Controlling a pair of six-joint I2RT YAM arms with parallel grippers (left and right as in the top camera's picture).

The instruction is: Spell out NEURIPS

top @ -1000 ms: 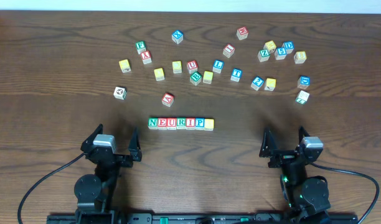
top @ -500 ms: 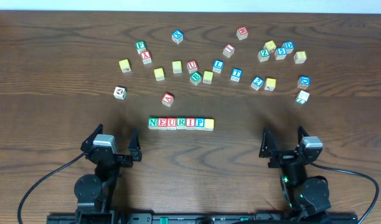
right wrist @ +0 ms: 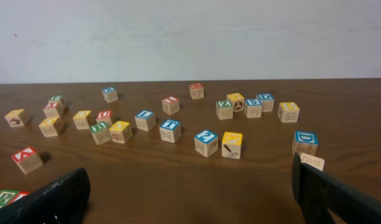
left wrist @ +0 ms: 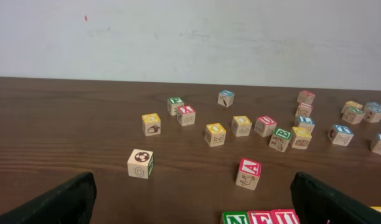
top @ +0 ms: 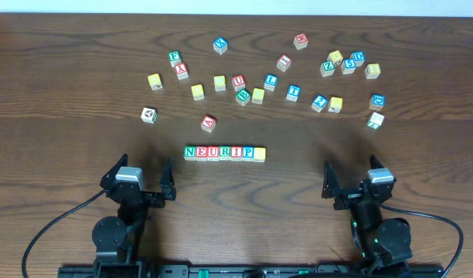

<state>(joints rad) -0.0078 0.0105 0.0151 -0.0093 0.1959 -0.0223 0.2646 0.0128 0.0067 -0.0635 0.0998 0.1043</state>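
A row of lettered wooden blocks (top: 223, 153) lies at the table's middle front and reads N, E, U, R, I, P, with a yellow-topped block (top: 260, 154) touching its right end. The row's left end shows in the left wrist view (left wrist: 259, 218) and its middle in the right wrist view (right wrist: 4, 198). My left gripper (top: 141, 177) is open and empty, in front of and left of the row (left wrist: 193, 208). My right gripper (top: 352, 181) is open and empty at the front right (right wrist: 190, 205).
Several loose letter blocks lie scattered across the far half of the table, among them a red A block (top: 209, 123), a white O block (top: 149, 115) and a cluster at the far right (top: 345, 63). A pale wall rises behind the table (left wrist: 190, 37).
My right gripper has shifted slightly left and back toward its base. The left arm and all blocks have not moved.
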